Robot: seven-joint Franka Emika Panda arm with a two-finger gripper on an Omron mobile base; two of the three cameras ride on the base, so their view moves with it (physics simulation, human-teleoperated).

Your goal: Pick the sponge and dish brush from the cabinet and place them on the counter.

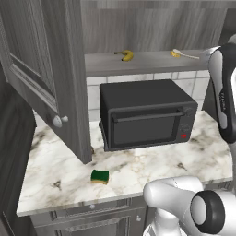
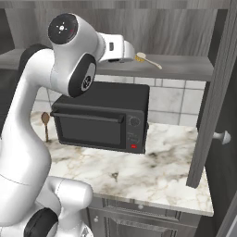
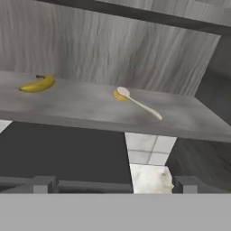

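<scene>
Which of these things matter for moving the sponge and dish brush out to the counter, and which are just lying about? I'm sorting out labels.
Part of the job:
- sponge, already on the counter
- dish brush, on the cabinet shelf
- claw, open, facing the shelf

Just lying about:
- banana on the shelf
- toaster oven
- wooden spoon beside the toaster oven

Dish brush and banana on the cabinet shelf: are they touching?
Apart. The hand view shows the banana at the left of the shelf and the dish brush well to its right, bare shelf between them.
</scene>
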